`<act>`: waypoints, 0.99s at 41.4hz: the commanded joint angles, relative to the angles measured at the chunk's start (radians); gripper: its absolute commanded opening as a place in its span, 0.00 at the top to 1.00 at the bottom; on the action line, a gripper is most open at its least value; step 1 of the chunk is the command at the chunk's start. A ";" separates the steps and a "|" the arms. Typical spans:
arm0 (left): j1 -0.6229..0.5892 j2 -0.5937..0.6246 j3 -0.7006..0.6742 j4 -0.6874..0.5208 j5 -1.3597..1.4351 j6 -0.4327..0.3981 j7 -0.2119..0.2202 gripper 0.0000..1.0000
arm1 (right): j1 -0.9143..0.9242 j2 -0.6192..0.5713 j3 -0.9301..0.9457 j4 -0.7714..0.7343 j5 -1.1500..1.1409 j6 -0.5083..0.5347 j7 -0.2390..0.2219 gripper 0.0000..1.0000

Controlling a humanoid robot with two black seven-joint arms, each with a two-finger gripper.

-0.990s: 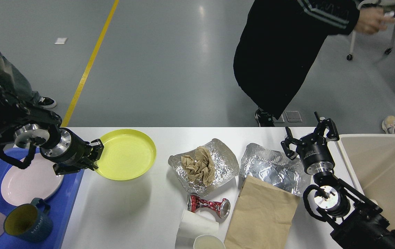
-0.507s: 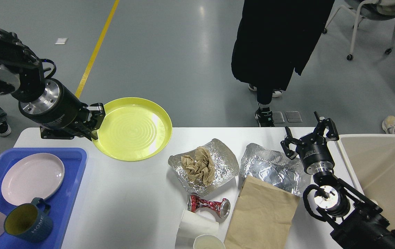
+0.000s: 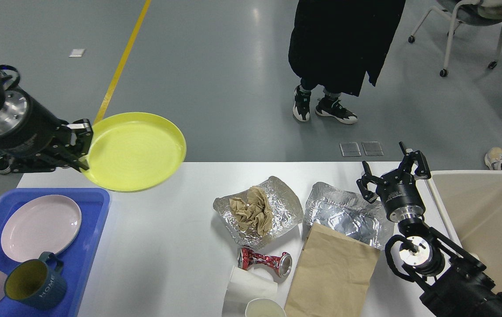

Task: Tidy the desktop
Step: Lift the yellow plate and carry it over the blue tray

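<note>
1. Surface runs with its long axis from left to right across the view.
2. It is white and smooth, and a rounded corner shows at the far left.
3. The left pincer pinches the rim of a yellow plate above its far left edge.
4. The right pincer stands spread over its right part, beside crumpled foil.
</note>
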 commanded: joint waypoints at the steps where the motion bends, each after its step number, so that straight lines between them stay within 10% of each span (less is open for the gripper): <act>1: 0.132 0.129 0.012 0.117 0.062 0.001 0.000 1.00 | 0.000 0.001 0.000 0.000 0.000 0.000 0.000 0.00; 26: 0.968 0.356 -0.407 0.761 0.129 0.010 0.015 1.00 | 0.000 -0.001 0.000 0.000 0.000 0.000 0.000 0.00; 41: 1.109 0.285 -0.477 0.879 0.142 0.095 0.020 1.00 | 0.000 -0.001 0.000 0.000 0.000 0.000 0.000 0.00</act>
